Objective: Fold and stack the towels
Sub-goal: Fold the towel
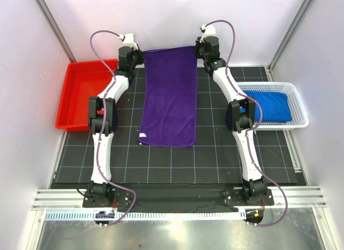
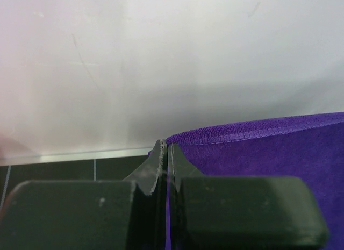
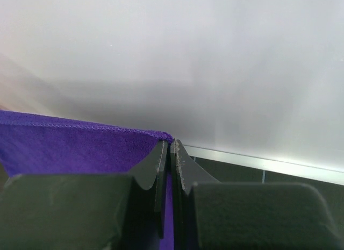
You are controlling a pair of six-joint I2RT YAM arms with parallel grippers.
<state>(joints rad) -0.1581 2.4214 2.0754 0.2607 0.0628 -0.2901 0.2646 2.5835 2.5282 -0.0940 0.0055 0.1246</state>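
A deep purple towel [image 1: 170, 97] lies stretched lengthwise down the middle of the black mat, its far edge lifted between both grippers. My left gripper [image 1: 141, 54] is shut on the far left corner; in the left wrist view the purple towel [image 2: 269, 153] runs off to the right of the closed left gripper [image 2: 165, 145]. My right gripper [image 1: 199, 50] is shut on the far right corner, with the purple towel [image 3: 75, 145] spreading left of the right gripper [image 3: 169, 143]. A royal blue towel [image 1: 272, 106] lies folded in the white basket.
A red tray [image 1: 72, 102] stands at the left edge of the mat. A white mesh basket [image 1: 298, 102] sits at the right edge. White walls close in the back and sides. The gridded black mat [image 1: 172, 164] extends toward the arm bases.
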